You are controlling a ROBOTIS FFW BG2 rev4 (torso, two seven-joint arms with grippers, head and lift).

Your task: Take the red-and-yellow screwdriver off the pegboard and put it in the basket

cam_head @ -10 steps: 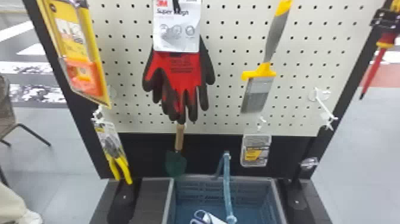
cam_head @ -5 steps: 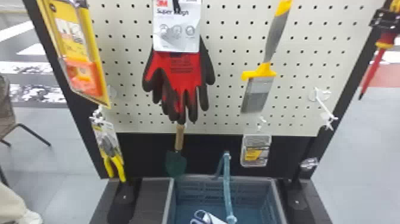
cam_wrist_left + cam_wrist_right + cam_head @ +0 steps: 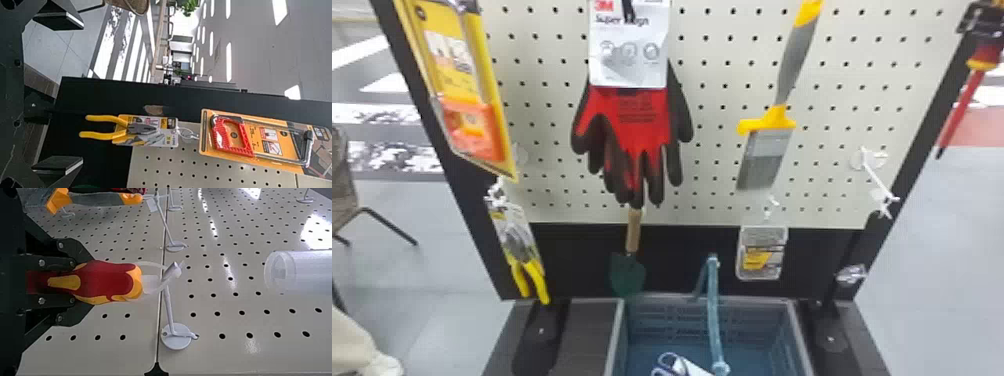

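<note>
At the top right of the head view my right gripper [image 3: 982, 31] is shut on the handle of the red-and-yellow screwdriver [image 3: 963, 112], whose red shaft slants down past the pegboard's [image 3: 557, 150] right edge. In the right wrist view, the right gripper [image 3: 72, 282] clasps the screwdriver [image 3: 111, 280]; a clear tag at its handle end is beside a white hook [image 3: 169, 309], and I cannot tell if they still touch. Below the board sits the blue-grey basket [image 3: 618, 332]. My left gripper [image 3: 58, 94] stands open, facing the yellow-handled pliers [image 3: 103, 135] with nothing between its fingers.
Red-and-black gloves [image 3: 637, 125], a paintbrush [image 3: 767, 150], a trowel [image 3: 628, 272] and a saw package [image 3: 462, 100] hang on the board. Scissors [image 3: 677, 366] lie in the basket, whose handle [image 3: 713, 310] stands upright. An unused hook [image 3: 877, 182] juts out at the right.
The right gripper and the screwdriver have risen slightly in the head view. The pliers package has swung a little on its hook.
</note>
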